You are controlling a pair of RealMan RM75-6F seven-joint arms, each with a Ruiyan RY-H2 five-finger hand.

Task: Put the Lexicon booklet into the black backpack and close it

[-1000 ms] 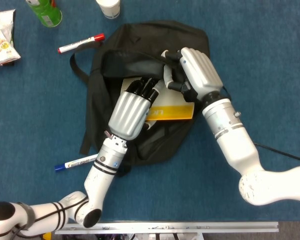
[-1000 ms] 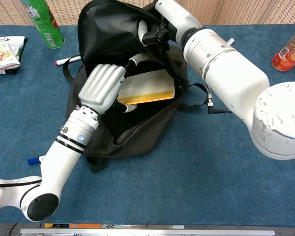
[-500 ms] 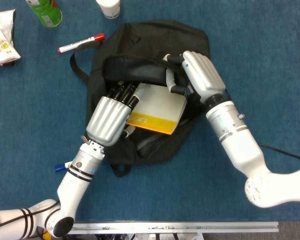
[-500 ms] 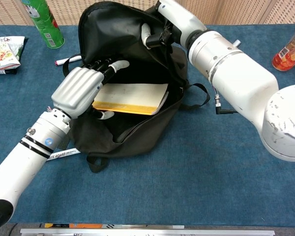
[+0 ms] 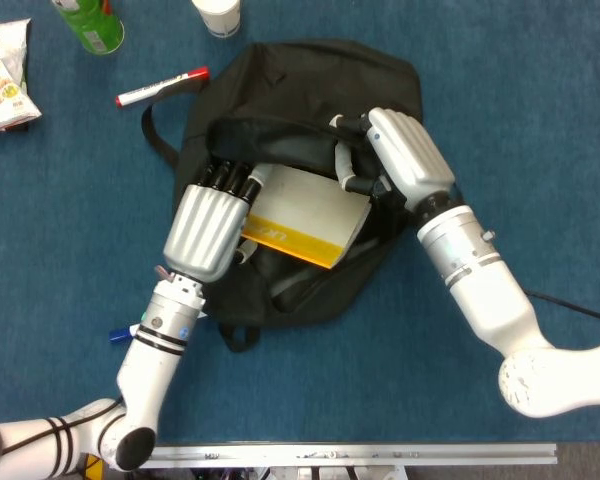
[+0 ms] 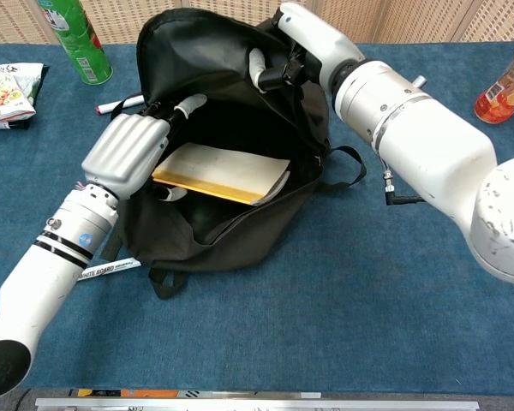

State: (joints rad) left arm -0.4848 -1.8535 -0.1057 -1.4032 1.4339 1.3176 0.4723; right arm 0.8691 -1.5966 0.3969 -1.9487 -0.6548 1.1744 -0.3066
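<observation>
The left hand was open at the left edge of the Lexicon booklet, and the booklet lay partly inside the mouth of the black backpack. In the chest view the booklet lay tilted, its yellow spine toward the camera and its white cover facing up, the far end dipping into the open compartment. The right hand gripped the upper rim of the backpack's opening, its fingers hooked over the black fabric and lifting the flap; the chest view showed that hand holding the flap high above the booklet. The backpack lay on the blue table, unzipped. Near its top-left corner lay a red-capped marker, and a blue-capped marker lay beside the left forearm. Farther off stood a green bottle, a white cup and a snack bag.
</observation>
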